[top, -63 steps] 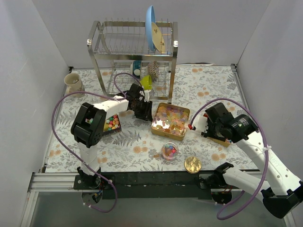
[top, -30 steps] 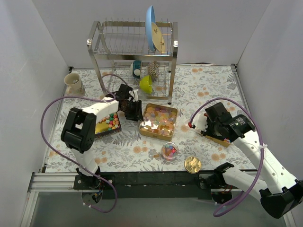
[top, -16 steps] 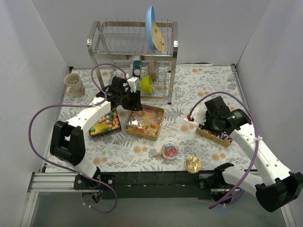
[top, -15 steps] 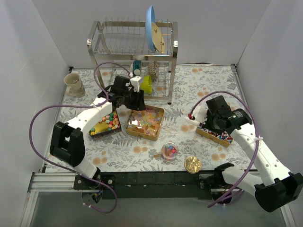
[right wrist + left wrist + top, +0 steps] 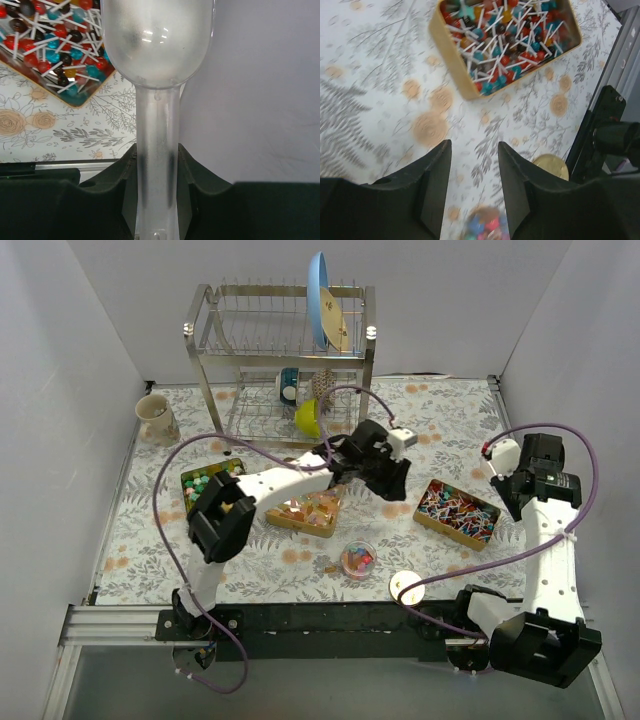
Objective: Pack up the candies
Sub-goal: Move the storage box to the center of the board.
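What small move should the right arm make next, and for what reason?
Probably swing the spoon, gripped in the right tool, left and down toward the tin of lollipops. The spoon hangs beside the tin, near the wall, so it can scoop nothing there.

- This is a robotics test booth dressed up as a kitchen corner.
- Plain white wall panels (image 5: pixel 60 380) box in the tabletop (image 5: pixel 450 430) at the left, the back and the right.
- A left arm (image 5: pixel 225 515) and a right arm (image 5: pixel 550 540) are bolted to a metal rail (image 5: pixel 120 618) along the bottom edge of the frame.
- The kitchen props are a floral cloth over the tabletop, a steel dish rack (image 5: pixel 280 340) at the upper middle holding a blue plate (image 5: pixel 318 298), and a mug (image 5: pixel 155 418) at the upper left.
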{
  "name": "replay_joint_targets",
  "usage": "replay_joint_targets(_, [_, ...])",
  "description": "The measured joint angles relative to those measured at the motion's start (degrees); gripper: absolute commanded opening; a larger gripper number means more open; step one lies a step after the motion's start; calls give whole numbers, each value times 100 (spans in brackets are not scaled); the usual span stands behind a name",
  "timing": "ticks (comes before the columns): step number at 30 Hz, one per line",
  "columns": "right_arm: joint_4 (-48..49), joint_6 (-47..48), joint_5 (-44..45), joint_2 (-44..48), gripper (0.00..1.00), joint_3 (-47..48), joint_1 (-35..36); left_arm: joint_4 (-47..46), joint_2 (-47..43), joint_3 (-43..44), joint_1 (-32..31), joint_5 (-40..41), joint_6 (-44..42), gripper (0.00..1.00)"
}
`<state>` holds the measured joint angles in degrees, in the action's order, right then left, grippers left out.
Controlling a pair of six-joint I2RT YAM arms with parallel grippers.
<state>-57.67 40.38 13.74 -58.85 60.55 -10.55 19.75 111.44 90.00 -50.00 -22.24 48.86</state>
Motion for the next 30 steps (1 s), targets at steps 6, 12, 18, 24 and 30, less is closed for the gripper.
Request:
replay_joint_targets(6, [-11, 33, -76, -28, 1, 105, -564, -186, 1414, 1335, -815, 551, 321, 44])
replay_joint_targets(12, [-160, 149, -160, 52, 1, 144, -562, -254, 2006, 1779, -1032, 1222, 498, 47])
replay_joint_targets(18, [-240, 186, -247, 94, 1, 160, -562, -328, 2146, 1869, -1036, 1893, 581, 48])
replay_joint_targets(24, [-240, 181, -398, -20, 1, 160, -562, -472, 2090, 1572, -962, 2052, 636, 48])
replay_joint_targets(30, [-278, 348, -767, -275, 1, 162, -562, -476, 1530, 472, -778, 2105, 669, 49])
